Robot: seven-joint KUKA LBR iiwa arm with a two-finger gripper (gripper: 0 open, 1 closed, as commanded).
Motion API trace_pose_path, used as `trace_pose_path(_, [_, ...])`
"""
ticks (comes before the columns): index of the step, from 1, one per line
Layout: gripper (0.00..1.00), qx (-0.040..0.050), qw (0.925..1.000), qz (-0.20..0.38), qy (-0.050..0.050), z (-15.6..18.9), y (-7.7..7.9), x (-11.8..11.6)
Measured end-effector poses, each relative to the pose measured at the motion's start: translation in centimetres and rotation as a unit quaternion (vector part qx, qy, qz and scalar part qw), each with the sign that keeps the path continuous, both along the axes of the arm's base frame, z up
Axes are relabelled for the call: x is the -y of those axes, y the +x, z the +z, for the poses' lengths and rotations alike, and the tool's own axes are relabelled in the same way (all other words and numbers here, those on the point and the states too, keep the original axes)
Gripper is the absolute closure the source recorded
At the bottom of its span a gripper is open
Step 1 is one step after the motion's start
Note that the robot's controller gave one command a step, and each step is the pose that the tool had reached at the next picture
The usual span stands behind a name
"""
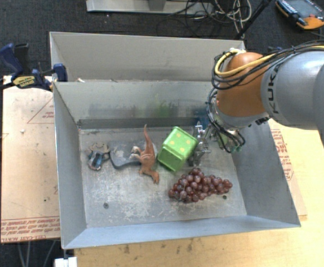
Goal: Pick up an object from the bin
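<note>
My gripper (199, 144) hangs low in the bin's right half, its metal fingers pointing down right beside a green cube (176, 148) with pale dots. The fingertips sit at the cube's right edge, and nothing shows between them. Just below lies a bunch of dark red plastic grapes (199, 186). To the left of the cube stands an orange-brown toy dinosaur (148, 157).
Further left on the bin floor lie a grey curved piece (120, 158) and a small blue and brown object (97, 156). The arm with its orange cover and cables comes in over the bin's right wall.
</note>
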State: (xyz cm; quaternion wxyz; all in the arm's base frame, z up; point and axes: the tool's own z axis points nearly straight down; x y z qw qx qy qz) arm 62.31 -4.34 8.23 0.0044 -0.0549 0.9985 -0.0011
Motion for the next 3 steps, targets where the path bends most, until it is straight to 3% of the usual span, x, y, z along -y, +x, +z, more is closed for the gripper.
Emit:
trace_pose_path(1, [1.0,-0.0061,0.9971,0.076,0.001,5.1,0.4,-1.3])
trace_pose_path(2, [1.0,-0.0008,0.999,0.045,0.001,10.9,2.4,-1.9])
trace_pose_path(3, [1.0,-0.0059,0.9999,0.011,0.002,12.6,1.5,-2.0])
